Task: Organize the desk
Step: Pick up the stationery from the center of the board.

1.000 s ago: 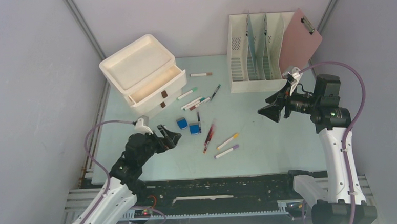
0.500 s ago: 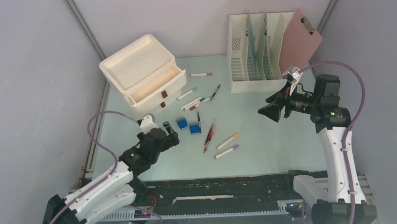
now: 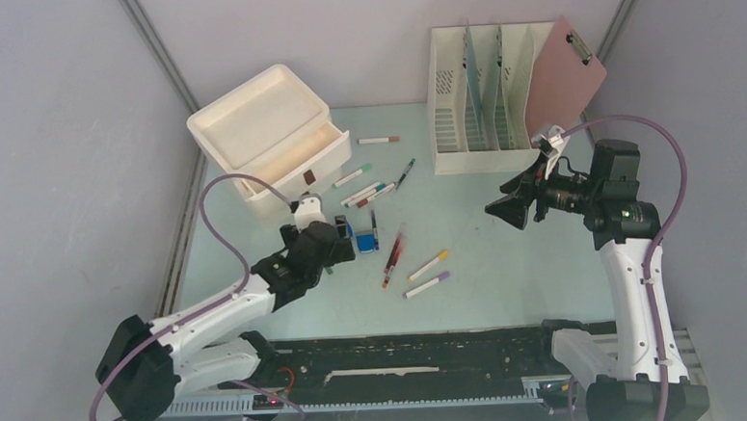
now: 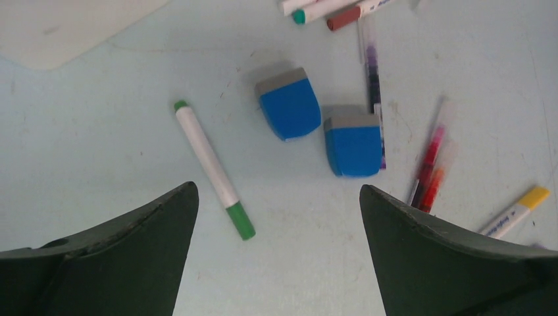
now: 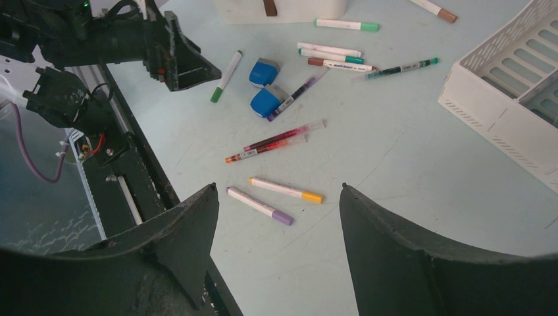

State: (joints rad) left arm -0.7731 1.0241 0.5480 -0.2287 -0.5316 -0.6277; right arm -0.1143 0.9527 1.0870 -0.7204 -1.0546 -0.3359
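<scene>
The pale green desk is strewn with markers and pens. My left gripper hangs open low over it, with nothing between its fingers. In the left wrist view the left gripper sits just short of two blue erasers, with a green-capped marker lying ahead on the left. My right gripper is held high at the right, open and holding nothing. Below the right gripper lie a yellow-capped marker and a purple-capped marker.
A cream drawer unit with its top drawer pulled out stands back left. A cream file rack and a pink clipboard stand back right. Red pens and more markers lie mid-desk. A black rail runs along the front.
My left arm has reached forward and to the right, bringing its open gripper up to the blue erasers. The right arm has stayed still.
</scene>
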